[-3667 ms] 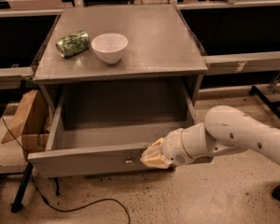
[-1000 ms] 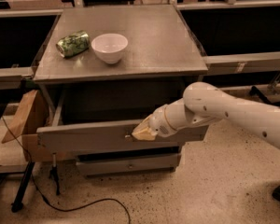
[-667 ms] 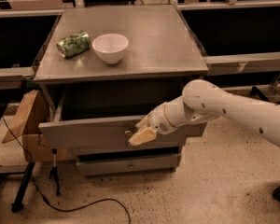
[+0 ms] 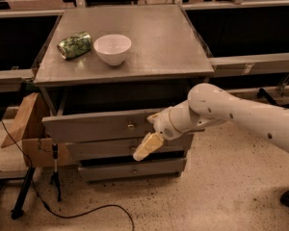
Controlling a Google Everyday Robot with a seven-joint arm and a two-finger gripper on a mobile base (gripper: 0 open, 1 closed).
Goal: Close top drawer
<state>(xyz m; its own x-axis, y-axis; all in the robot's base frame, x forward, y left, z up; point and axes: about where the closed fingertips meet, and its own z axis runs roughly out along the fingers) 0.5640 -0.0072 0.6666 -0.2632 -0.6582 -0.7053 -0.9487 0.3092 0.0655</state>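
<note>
One drawer juts out: top drawer (image 4: 91, 127), directly under the worktop (image 4: 154, 42), sits slightly nearer than the middle drawer (image 4: 101, 148). Gripper (image 4: 146, 147) hangs in front of the middle drawer, just below-right of the top knob (image 4: 130, 126). Its fingers are spread.

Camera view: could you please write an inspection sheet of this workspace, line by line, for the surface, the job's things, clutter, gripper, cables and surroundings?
Surface: grey cabinet top, flat, carrying two items.
Job's things: top drawer not yet fully shut; its front stands forward of the middle drawer; knob free.
Clutter: green can lying on its side, beside an upright white bowl.
Gripper: gripper in front of the cabinet, right of the knob, pointing down-left across the middle drawer front.
Cables: black cable loose on the floor, front left.
Surroundings: cardboard box left of the cabinet.
</note>
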